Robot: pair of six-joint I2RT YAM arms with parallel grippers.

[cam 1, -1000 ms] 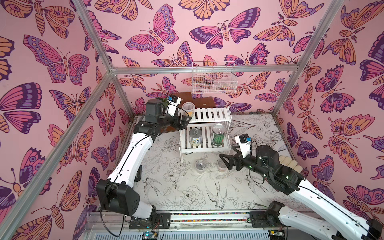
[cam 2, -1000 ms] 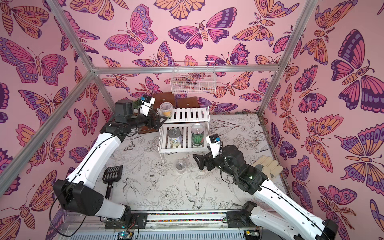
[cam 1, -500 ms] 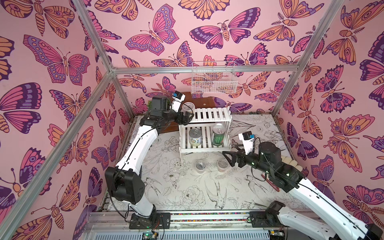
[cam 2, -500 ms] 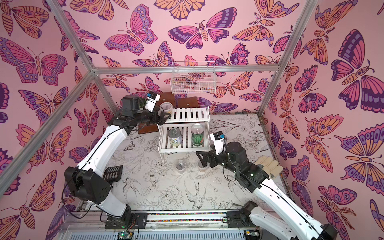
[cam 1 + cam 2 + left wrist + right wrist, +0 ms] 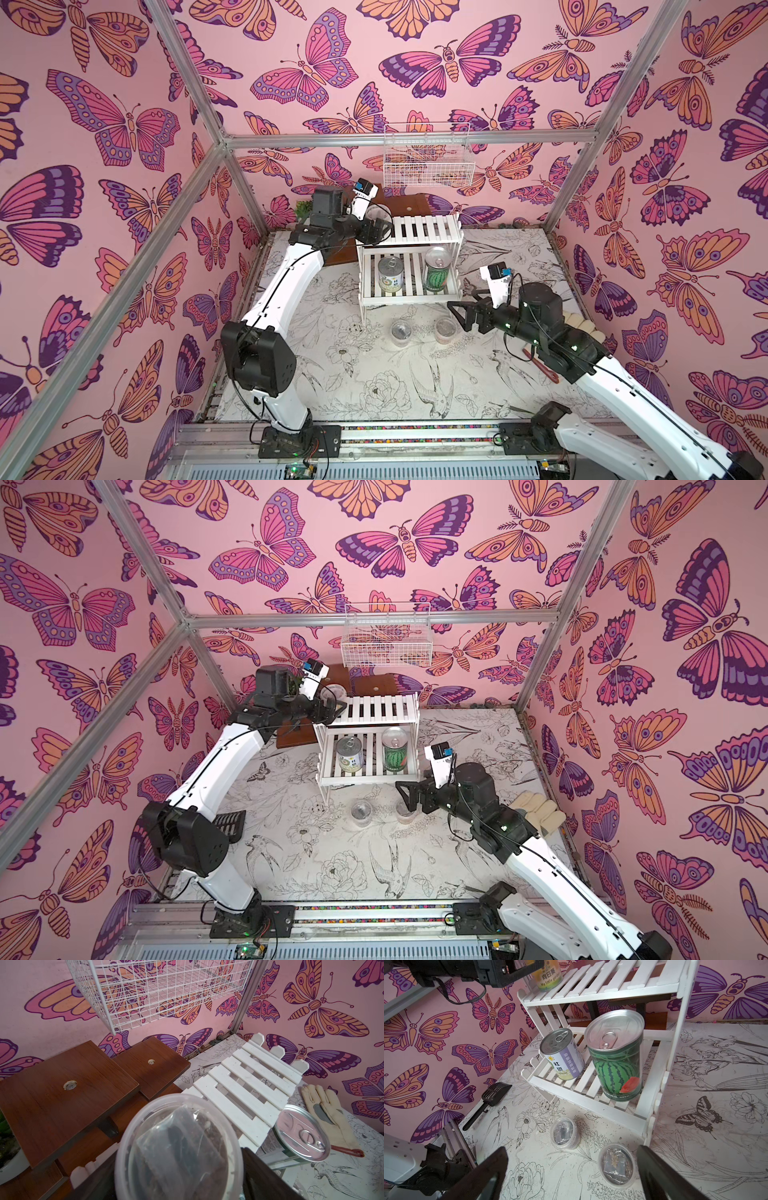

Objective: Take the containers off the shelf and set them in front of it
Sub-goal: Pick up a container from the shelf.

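Note:
The white two-tier shelf (image 5: 424,230) (image 5: 374,710) (image 5: 602,982) stands at the back. On its top tier's left end stands a clear lidded cup (image 5: 377,212) (image 5: 178,1147) with a yellow label (image 5: 549,976). My left gripper (image 5: 380,228) (image 5: 336,708) is closing on it, a finger on each side. A pale-labelled can (image 5: 390,277) (image 5: 562,1057) and a watermelon can (image 5: 436,270) (image 5: 616,1053) stand on the lower tier. Two clear cups (image 5: 401,332) (image 5: 445,329) sit on the table in front. My right gripper (image 5: 459,316) (image 5: 572,1153) hovers open beside them, holding nothing.
A brown stepped stand (image 5: 68,1084) rises behind the shelf, under a white wire basket (image 5: 428,160) on the wall. A pale glove (image 5: 536,812) and a red-handled tool (image 5: 540,365) lie at the right. A black scoop (image 5: 228,827) lies at the left.
My left gripper has slid right to the top tier's end and its jaws are closing in on the cup. The right gripper drew back slightly to the right, staying open.

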